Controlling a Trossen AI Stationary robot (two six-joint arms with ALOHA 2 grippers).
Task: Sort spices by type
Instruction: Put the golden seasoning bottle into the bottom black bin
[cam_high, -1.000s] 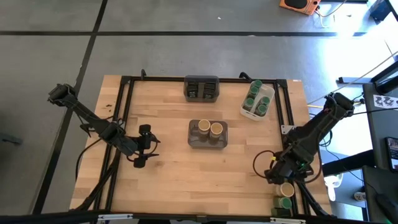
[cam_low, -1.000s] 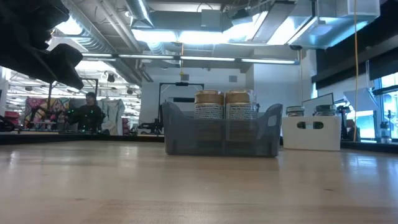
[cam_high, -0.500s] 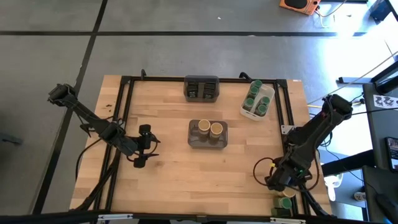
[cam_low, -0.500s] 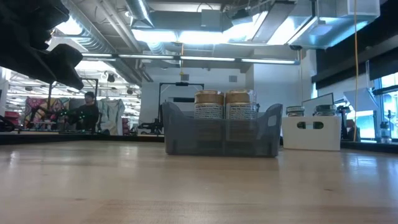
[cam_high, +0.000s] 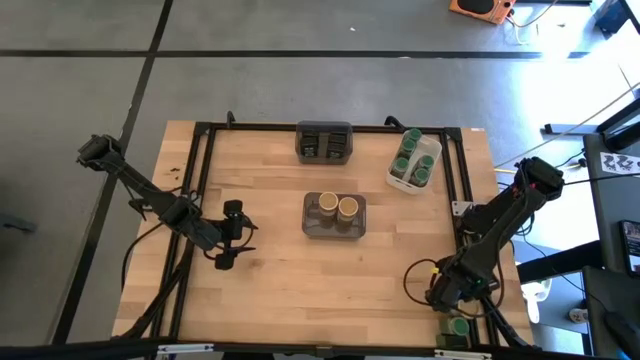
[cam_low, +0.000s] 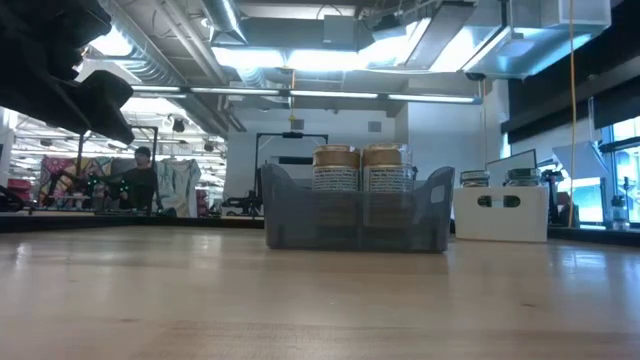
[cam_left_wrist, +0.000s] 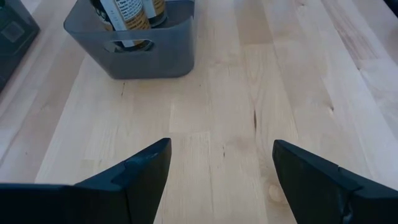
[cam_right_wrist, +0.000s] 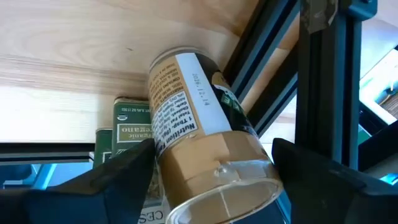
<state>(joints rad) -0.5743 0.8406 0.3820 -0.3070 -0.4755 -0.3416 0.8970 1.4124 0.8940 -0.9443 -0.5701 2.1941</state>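
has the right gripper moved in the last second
Yes. In the high view the right gripper has slid toward the table's near edge, along the black frame rail, and now covers the tan-lidded jar that showed before.

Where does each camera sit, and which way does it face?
High: overhead, straight down; both arms, grey bin.
Low: table height, level; grey bin, white tray.
Left wrist: behind open left pincer, facing the bin.
Right wrist: right pincer around tan-lidded jar.
Shared: the bin.
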